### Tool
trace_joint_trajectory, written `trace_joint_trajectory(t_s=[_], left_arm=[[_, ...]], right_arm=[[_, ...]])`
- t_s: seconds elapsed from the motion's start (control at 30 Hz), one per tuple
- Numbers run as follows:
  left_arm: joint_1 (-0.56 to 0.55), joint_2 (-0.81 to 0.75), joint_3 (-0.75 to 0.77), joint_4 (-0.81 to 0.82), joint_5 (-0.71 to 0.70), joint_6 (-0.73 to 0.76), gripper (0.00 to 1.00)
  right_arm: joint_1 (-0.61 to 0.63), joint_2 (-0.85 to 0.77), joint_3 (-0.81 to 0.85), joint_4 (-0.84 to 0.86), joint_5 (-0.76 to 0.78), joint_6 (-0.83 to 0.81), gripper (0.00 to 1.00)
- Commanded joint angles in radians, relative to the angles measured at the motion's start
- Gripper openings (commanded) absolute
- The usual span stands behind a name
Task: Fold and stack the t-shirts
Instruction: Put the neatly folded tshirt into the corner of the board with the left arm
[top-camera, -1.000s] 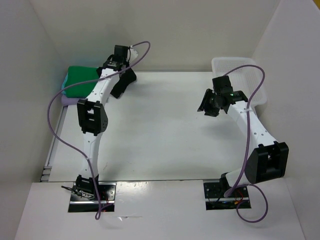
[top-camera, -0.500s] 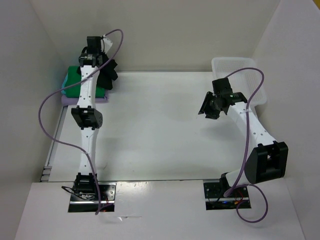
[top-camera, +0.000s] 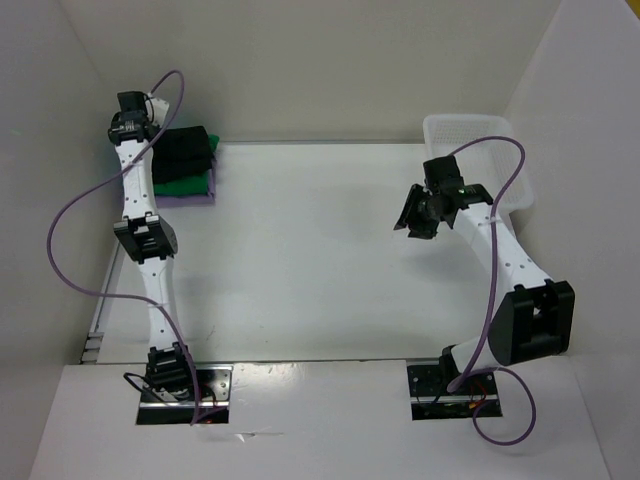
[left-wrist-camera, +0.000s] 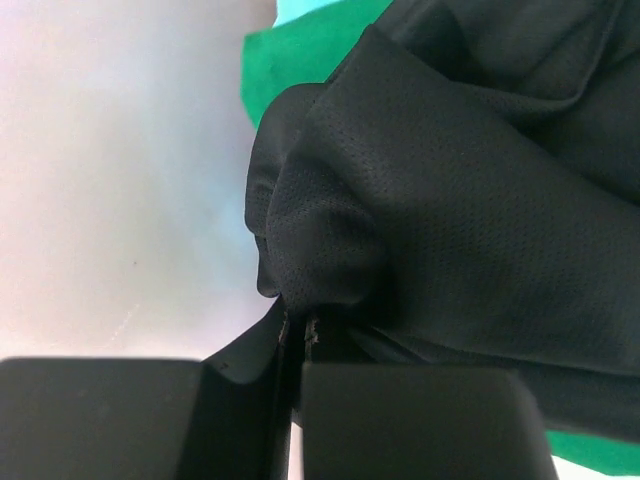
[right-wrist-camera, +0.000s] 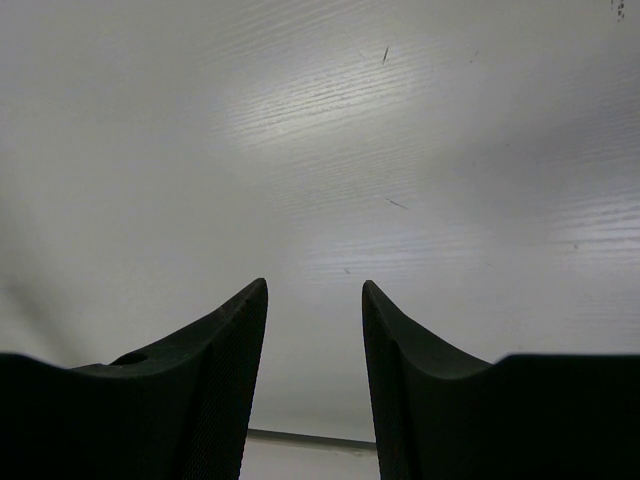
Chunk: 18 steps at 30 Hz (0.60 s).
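A folded black t-shirt (top-camera: 185, 152) lies on top of the stack at the table's back left corner, over the bright green t-shirt (top-camera: 183, 186) and the lavender one (top-camera: 196, 197). My left gripper (top-camera: 160, 142) is at the black shirt's left edge. In the left wrist view the left gripper (left-wrist-camera: 298, 325) is shut on a bunched fold of the black t-shirt (left-wrist-camera: 460, 200), with green cloth (left-wrist-camera: 300, 60) behind it and a sliver of turquoise (left-wrist-camera: 300, 10) at the top. My right gripper (top-camera: 415, 222) hangs above the table's right half. In its wrist view the right gripper (right-wrist-camera: 315, 290) is open, nothing between its fingers.
A white plastic bin (top-camera: 490, 135) stands at the back right corner, just behind the right arm. White walls close in the table on the left, back and right. The left arm stretches along the left wall.
The left arm has swung left with the black t-shirt, from right of the stack to over it, and the shirt now lies on the green one. The right arm has barely moved.
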Motion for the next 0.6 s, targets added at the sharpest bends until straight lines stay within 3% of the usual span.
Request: trace_joint_trajectory(t_s=[0.0,0.1,0.13,0.2,0.23,0.3,0.37,0.4,0.57], left_arm=[[0.034,0.019,0.040,0.032,0.019,-0.044,0.00],[0.043,0.054,0.040,0.058,0.005,-0.044,0.00],[0.055,0.067,0.040,0.070,0.005,-0.044,0.17],[0.064,0.076,0.040,0.079,-0.004,-0.044,0.29],[0.064,0.076,0.040,0.079,-0.004,-0.055,0.40],[0.074,0.076,0.040,0.088,-0.013,-0.065,0.74],[0.083,0.065,0.040,0.098,-0.013,-0.065,0.87],[0.092,0.039,0.040,0.098,-0.013,-0.076,0.98],[0.092,-0.034,0.040,0.053,0.034,-0.076,1.00]], right_arm=[[-0.008,0.017,0.024,0.005,-0.022,-0.004,0.48],[-0.008,0.026,0.024,-0.007,-0.031,0.007,0.48],[0.003,0.026,0.036,-0.007,-0.031,0.007,0.48],[0.012,0.036,0.045,-0.016,-0.022,0.007,0.48],[0.012,0.036,0.045,-0.027,-0.022,0.007,0.48],[0.021,0.047,0.045,-0.027,-0.022,0.016,0.48],[0.032,0.056,0.055,-0.027,-0.031,0.025,0.48],[0.044,0.056,0.055,-0.027,-0.031,0.025,0.50],[0.053,0.075,0.065,-0.027,-0.054,0.025,0.50]])
